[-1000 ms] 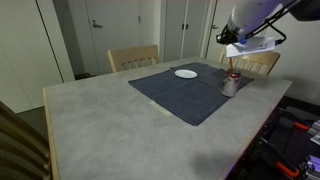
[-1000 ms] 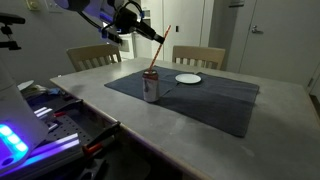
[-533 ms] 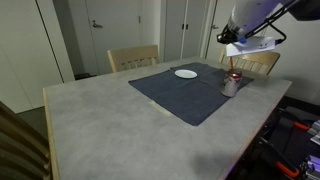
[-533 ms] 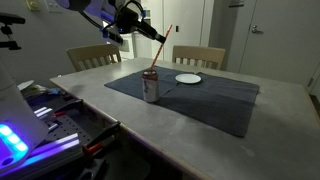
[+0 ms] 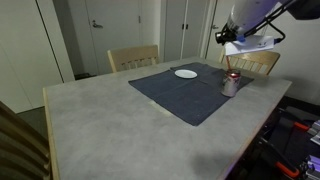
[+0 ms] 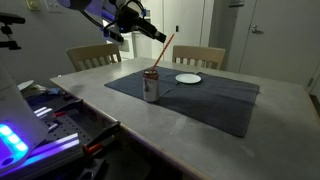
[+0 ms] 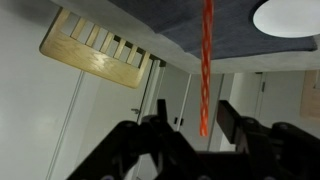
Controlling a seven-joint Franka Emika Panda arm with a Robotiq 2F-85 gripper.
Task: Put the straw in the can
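Straw stands tilted, lower end inside the can on the bench, so the main job looks done. Your end effector sits at its top with jaws parted either side, not pinching it; you only need to back away cleanly.

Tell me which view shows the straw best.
An exterior view: the straw shows whole, leaning, lower end at the can. The wrist view shows a blurred stretch; elsewhere it is hardly visible.
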